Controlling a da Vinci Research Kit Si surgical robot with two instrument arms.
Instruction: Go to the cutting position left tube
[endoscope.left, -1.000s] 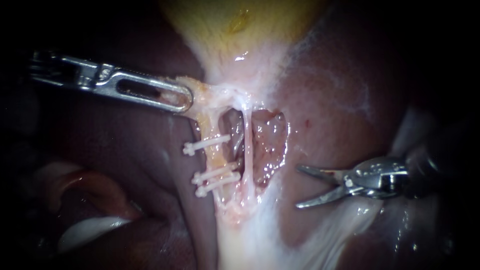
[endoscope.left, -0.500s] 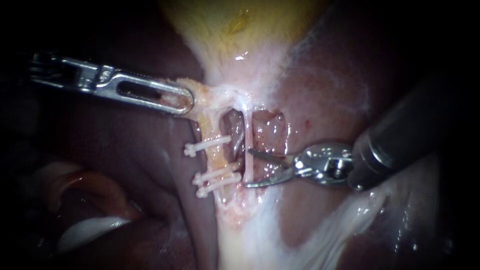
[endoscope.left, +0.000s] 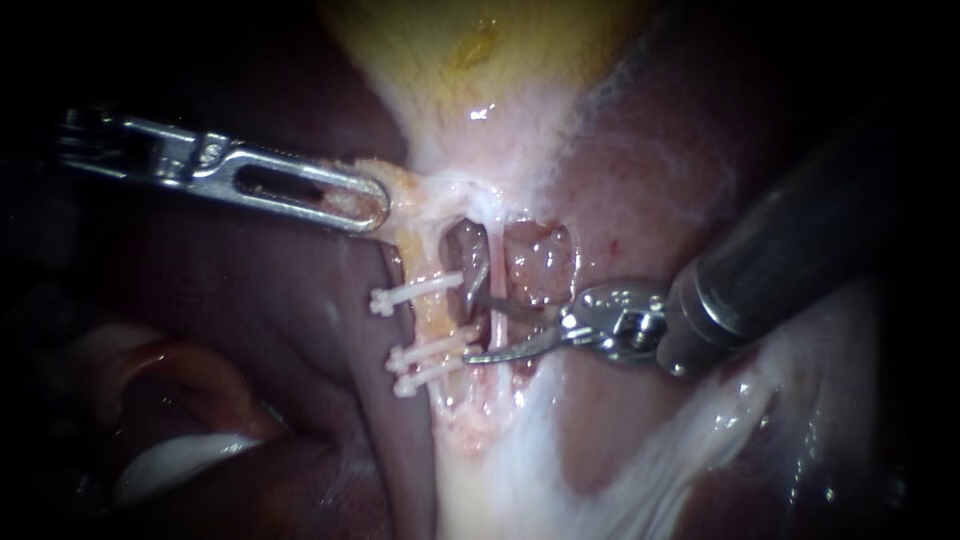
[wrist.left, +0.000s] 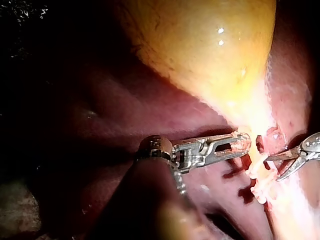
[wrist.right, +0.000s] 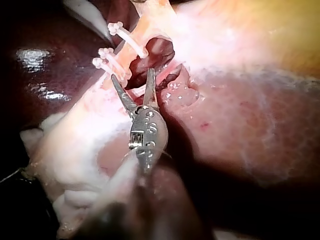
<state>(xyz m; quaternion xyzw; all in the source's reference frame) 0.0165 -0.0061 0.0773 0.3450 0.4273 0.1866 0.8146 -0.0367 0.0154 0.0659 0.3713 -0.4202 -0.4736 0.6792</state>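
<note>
The left tube (endoscope.left: 432, 318) is a yellowish strand carrying three white clips (endoscope.left: 415, 292), one high and two close together lower down. A thin pale right tube (endoscope.left: 497, 325) runs beside it. My right instrument (endoscope.left: 480, 327) has its two blades open, straddling the thin tube. Their tips reach the left tube's edge between the upper clip and the lower pair. My left instrument (endoscope.left: 350, 205) is shut on yellow tissue at the gallbladder's (endoscope.left: 480, 60) neck and holds it taut leftwards. In the right wrist view the open blades (wrist.right: 132, 75) point at the clips (wrist.right: 107, 57).
Dark liver (endoscope.left: 250, 330) lies on both sides of the tubes. A window behind the tubes shows pinkish tissue (endoscope.left: 540, 265). A reddish fold (endoscope.left: 190, 375) and a pale white edge (endoscope.left: 170, 465) lie at lower left. The right instrument's thick shaft (endoscope.left: 790, 260) crosses the right side.
My right instrument has travelled left from over the liver to the tubes, its blades staying open and now around the thin tube. The left instrument has held still.
</note>
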